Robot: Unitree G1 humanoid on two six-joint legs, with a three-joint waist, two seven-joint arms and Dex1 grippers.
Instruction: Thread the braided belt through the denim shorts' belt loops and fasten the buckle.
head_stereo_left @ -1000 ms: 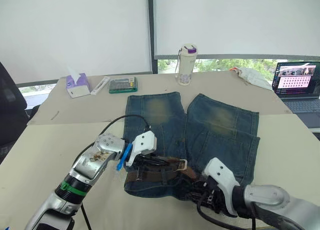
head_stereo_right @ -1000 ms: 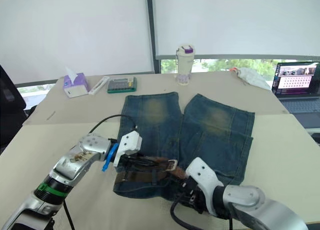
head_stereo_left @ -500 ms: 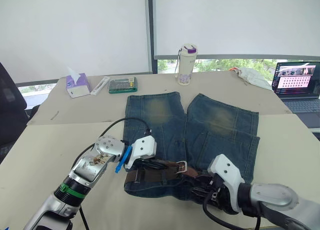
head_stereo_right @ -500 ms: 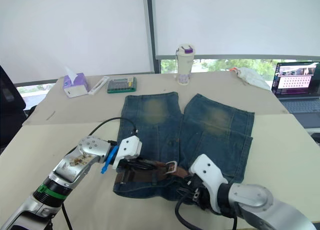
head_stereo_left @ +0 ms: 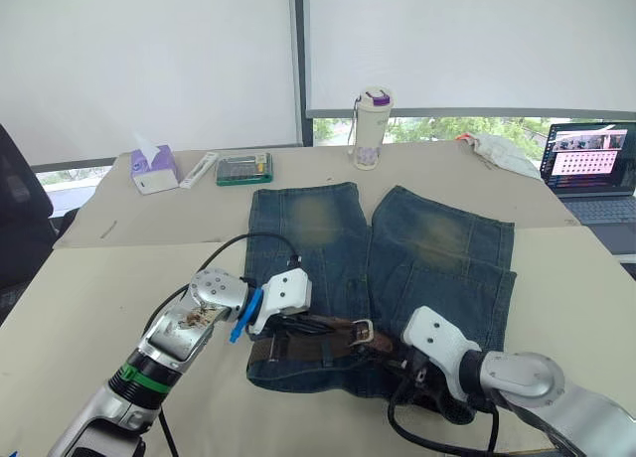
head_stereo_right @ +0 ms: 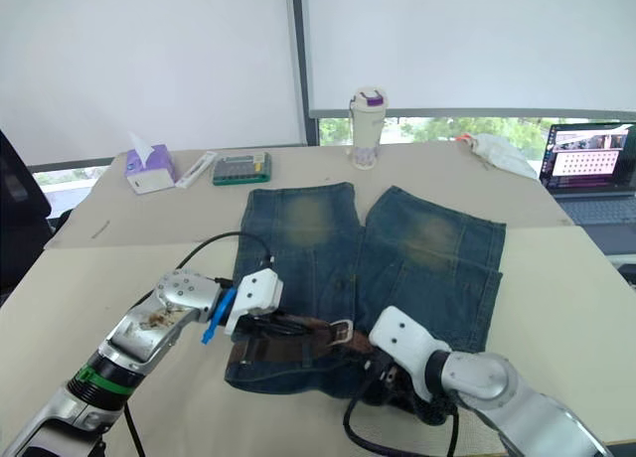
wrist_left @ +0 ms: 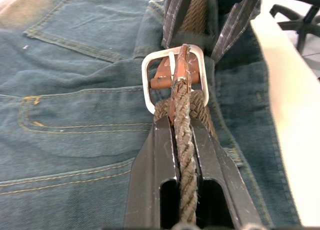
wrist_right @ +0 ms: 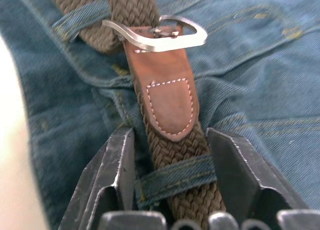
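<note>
Between the left gripper's [wrist_left: 186,155] two black fingers, closed tight on it, runs the braided belt [wrist_left: 186,140], its strap passing through the silver buckle [wrist_left: 172,77] just ahead. The right gripper [wrist_right: 170,140] stands with jaws spread wide on either side of the belt beside a belt loop [wrist_right: 175,177], gripping nothing. Both work at the waistband of the denim shorts [head_stereo_left: 397,248], spread flat on the beige table [head_stereo_left: 99,278].

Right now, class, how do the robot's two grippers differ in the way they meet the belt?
The left gripper is shut on the braided belt, pinching the strap edge-on; the right gripper is open, fingers astride the flat strap. The left sits before the buckle; the right sits over a belt loop. Both rest at the denim shorts' waistband.
</note>
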